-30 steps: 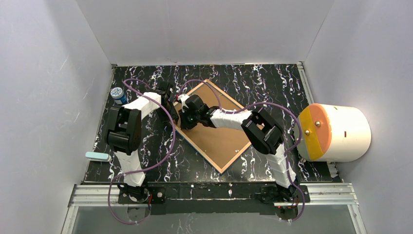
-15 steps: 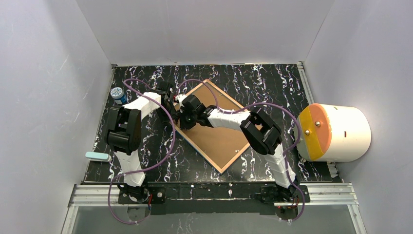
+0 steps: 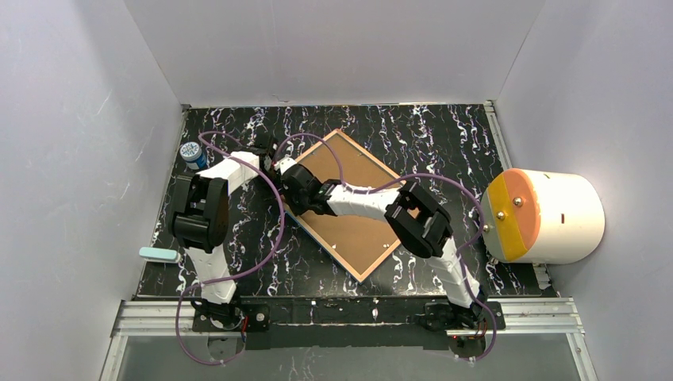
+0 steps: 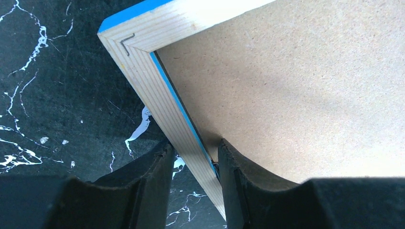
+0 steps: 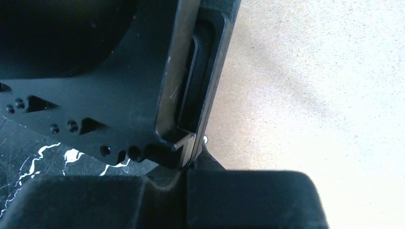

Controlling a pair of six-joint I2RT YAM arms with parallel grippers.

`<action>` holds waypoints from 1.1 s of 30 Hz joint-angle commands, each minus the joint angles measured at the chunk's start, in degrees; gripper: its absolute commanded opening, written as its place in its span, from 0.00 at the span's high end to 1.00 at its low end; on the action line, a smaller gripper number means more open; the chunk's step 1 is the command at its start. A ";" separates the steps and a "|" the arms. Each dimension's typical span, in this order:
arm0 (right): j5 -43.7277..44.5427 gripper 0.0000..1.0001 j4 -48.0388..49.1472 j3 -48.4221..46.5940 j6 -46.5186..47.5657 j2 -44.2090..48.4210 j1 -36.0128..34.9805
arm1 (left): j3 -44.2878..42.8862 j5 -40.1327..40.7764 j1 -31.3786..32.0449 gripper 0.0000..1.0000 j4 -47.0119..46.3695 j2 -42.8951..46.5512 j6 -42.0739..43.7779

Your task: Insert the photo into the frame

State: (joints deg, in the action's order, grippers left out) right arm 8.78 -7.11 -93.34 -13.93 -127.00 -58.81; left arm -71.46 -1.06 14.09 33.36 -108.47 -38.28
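The frame [image 3: 362,272] lies face down and askew on the black marbled table, wood-coloured back edge up, with a brown backing board [image 3: 357,218] filling it. The photo is hidden. My left gripper [image 3: 272,162] is at the frame's left side. In the left wrist view the wooden rim [image 4: 157,90] runs slantwise between the left gripper [image 4: 196,157] jaws, one finger outside and one on the board side, shut on that rim. My right gripper [image 3: 287,178] sits close beside it over the board's left edge. The right gripper [image 5: 186,174] is shut, nothing showing between its fingers.
A white cylinder with an orange face [image 3: 548,216] lies at the table's right edge. A small blue-and-white round container [image 3: 191,153] stands at the far left. A pale teal block [image 3: 158,254] rests by the left front edge. Grey walls enclose three sides.
My right gripper has shifted slightly at the frame's left edge and closed fully. The left gripper has stayed on the rim.
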 commanded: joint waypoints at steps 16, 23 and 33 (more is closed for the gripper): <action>-0.54 0.67 6.44 7.36 -7.22 12.31 3.78 | 0.08 -3.78 -0.38 0.60 1.68 -4.38 3.31; -1.28 0.60 7.23 13.41 -11.60 19.84 10.81 | -1.23 -4.36 -0.49 0.56 2.19 -3.30 4.84; -2.54 0.60 -0.07 20.09 -17.65 25.28 20.53 | 1.45 -8.99 -0.29 0.63 1.59 -3.76 12.65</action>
State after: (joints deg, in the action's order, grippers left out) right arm 7.11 -4.05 -75.77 -28.21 -104.40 -39.51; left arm -73.28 -6.94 12.43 33.85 -109.25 -30.65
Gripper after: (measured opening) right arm 0.403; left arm 0.383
